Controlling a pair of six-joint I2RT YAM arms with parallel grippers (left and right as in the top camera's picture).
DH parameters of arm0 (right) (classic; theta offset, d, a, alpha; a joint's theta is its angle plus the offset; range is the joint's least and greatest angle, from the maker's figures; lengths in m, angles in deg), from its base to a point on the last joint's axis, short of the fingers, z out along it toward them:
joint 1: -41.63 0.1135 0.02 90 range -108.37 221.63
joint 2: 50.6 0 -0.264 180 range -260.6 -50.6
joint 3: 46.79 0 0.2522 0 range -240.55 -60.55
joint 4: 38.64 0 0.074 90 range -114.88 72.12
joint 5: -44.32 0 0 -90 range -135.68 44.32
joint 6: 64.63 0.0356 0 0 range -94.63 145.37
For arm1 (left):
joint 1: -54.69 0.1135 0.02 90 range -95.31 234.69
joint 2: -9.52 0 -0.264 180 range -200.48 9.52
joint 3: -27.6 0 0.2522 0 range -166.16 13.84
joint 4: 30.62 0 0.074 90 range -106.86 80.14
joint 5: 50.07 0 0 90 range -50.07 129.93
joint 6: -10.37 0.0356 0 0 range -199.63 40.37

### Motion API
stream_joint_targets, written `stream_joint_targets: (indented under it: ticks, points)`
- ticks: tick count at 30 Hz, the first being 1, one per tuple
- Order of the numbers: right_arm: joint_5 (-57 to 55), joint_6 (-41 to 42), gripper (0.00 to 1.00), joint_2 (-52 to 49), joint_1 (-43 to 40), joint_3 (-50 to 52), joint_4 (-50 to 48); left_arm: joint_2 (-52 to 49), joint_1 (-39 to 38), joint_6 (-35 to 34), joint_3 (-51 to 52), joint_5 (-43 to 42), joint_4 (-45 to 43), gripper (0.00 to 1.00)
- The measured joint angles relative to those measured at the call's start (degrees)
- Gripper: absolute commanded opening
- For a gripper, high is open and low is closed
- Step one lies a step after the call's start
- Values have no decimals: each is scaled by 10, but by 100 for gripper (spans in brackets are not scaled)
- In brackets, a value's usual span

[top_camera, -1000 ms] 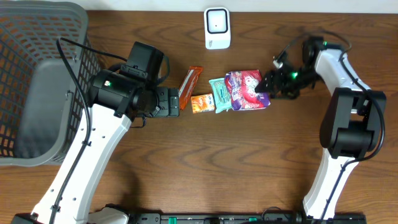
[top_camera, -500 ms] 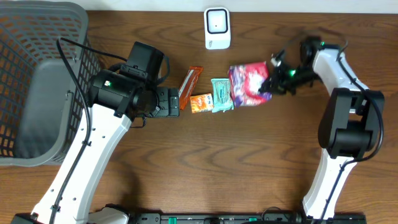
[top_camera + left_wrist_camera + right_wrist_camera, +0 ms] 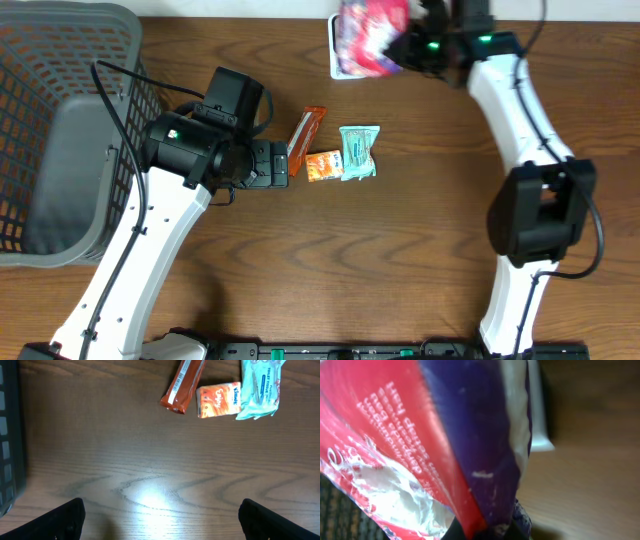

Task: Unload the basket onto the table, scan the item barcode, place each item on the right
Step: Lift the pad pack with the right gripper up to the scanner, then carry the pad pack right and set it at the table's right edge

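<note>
Quick update from my side. A second ago the purple-red snack bag (image 3: 372, 38) was lying flat at the right end of the row of items. By this moment my right gripper (image 3: 415, 45) had carried it up to the far edge of the table (image 3: 400, 260) and was holding it over the white scanner (image 3: 538, 412), covering most of it in the overhead view. From my right wrist I could see crinkled bag filling most of the frame, with a sliver of scanner poking out on the right and bare wood beyond.

The other three stayed put: the orange-red bar (image 3: 308, 128), the orange tissue pack (image 3: 325, 165) and the teal wipes pack (image 3: 358, 152), the last two touching. Where the bag had been was just bare wood, and the whole near half of the table was open. The grey basket (image 3: 60, 130) took up the left edge.

My right jaws were clamped tight on the bag's edge. My left gripper (image 3: 160, 520) hadn't budged, parked near the bar with its jaws spread wide and nothing between them.
</note>
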Motion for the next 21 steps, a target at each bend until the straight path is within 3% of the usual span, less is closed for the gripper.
stream_joint_targets:
  ticks: [6, 21]
  points:
    - [-39, 95, 1, -21, 67, 0, -111, 0, 0, 0, 0, 0, 0, 98]
    - [-109, 139, 1, -39, 9, 0, -62, 0, 0, 0, 0, 0, 0, 98]
